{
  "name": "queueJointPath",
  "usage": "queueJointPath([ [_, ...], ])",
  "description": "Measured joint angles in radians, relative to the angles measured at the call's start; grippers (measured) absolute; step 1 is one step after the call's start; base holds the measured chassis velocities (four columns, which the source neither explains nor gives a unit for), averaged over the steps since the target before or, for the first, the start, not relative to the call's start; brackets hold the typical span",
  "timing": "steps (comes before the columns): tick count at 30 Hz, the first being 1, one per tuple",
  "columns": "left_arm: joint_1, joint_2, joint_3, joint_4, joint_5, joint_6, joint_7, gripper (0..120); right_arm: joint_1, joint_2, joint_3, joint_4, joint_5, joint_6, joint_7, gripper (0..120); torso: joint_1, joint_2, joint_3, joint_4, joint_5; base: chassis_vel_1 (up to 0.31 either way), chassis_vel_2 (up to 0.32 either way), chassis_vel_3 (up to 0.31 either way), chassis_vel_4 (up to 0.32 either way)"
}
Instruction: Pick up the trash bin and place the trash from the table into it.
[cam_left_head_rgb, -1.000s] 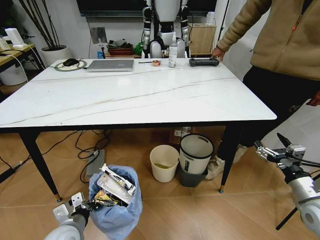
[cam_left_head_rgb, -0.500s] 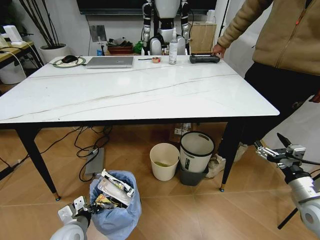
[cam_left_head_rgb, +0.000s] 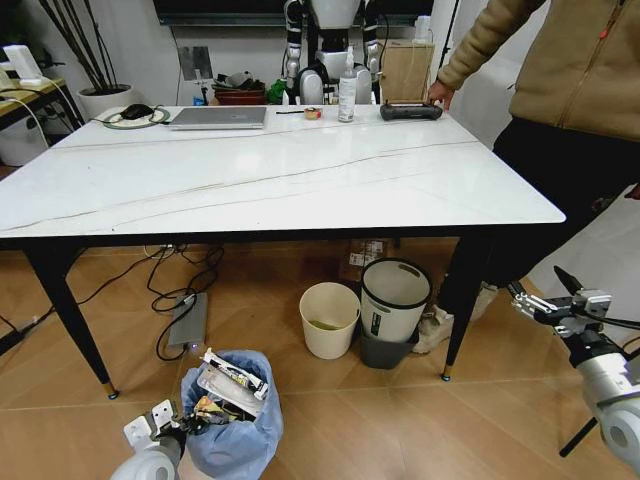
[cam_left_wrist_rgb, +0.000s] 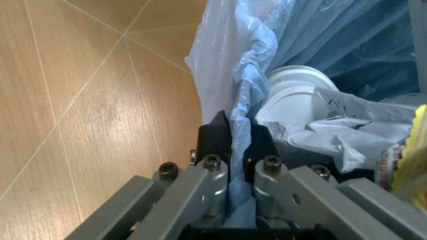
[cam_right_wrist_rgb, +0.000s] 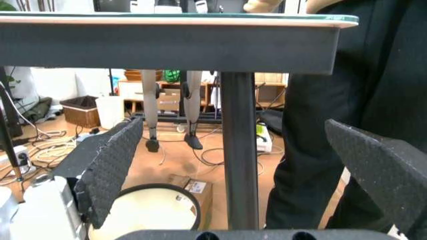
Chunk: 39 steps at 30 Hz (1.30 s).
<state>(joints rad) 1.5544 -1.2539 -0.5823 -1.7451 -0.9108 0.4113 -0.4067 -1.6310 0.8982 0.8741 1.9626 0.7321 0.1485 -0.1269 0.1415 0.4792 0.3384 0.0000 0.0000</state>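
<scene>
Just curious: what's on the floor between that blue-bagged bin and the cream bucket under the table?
Nothing: in the head view, bare wooden floor separates the trash bin from the cream bucket.

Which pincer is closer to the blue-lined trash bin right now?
Left. The left pincer is shut on the trash bin at its bag-lined rim, low on the floor. The right pincer hangs open far off, beyond the table's leg.

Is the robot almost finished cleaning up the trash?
Nearly, it looks like. The trash already sits inside the trash bin, and I see no litter on the table, just a laptop and small items at its far end. The left gripper is shut on the bin's blue bag rim, on the floor. The right gripper hangs open, idle, by the table's corner.
</scene>
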Motion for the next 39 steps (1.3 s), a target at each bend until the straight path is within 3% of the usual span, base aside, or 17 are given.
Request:
queueJointPath([
  [39, 0.022, 0.000, -0.012, -0.042, 0.022, -0.018, 0.015, 0, 0.000, 0.000, 0.000, 0.000, 0.000, 0.000, 0.000, 100, -0.053, -0.155, -0.102, 0.0000, 0.0000, 0.000, 0.000, 0.000, 0.000],
])
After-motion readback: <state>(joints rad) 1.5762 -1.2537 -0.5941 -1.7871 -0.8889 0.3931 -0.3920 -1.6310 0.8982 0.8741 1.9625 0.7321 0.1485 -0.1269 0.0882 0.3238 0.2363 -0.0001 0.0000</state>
